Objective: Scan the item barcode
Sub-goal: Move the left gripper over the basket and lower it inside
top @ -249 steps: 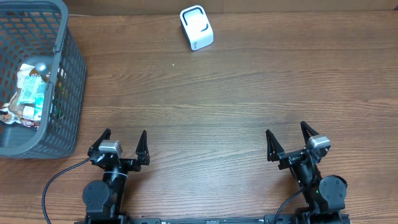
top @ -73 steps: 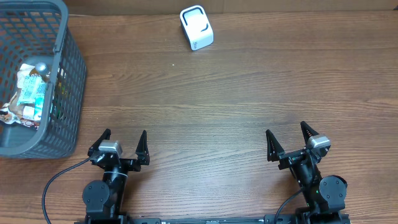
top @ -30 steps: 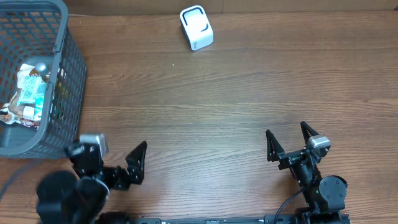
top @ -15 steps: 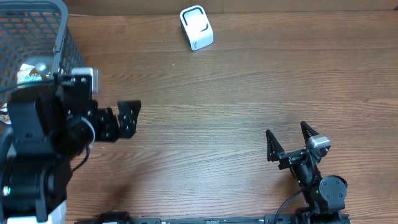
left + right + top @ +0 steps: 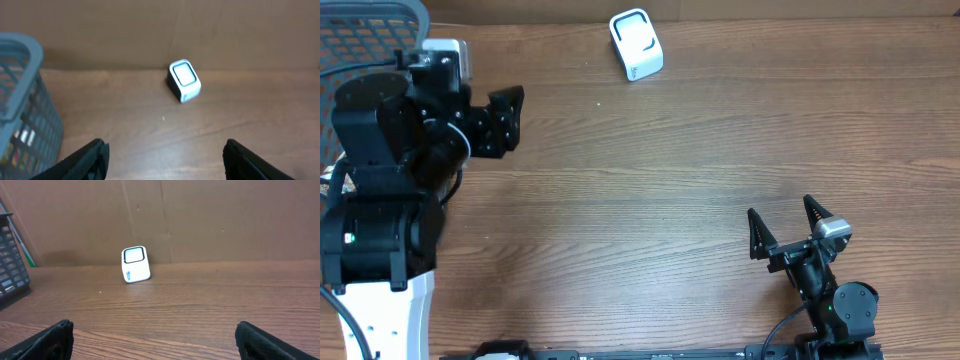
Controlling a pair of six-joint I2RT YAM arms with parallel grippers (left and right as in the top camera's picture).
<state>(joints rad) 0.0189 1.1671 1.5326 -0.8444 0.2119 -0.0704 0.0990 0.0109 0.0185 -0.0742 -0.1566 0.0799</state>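
Left fingers (image 5: 92, 160) have risen beside the grey lattice-walled plastic basket (image 5: 15, 40).

No legible text; mark on white scanner (image 5: 135, 265) unreadable

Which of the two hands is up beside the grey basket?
The left hand, beside the grey basket at the far left; the right hand rests at the near edge, well away from it.

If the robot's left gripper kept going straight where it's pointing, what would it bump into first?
Probably the small white box-shaped scanner, nearly centred ahead of the left gripper. Depth is unclear, so the wooden table might come first.
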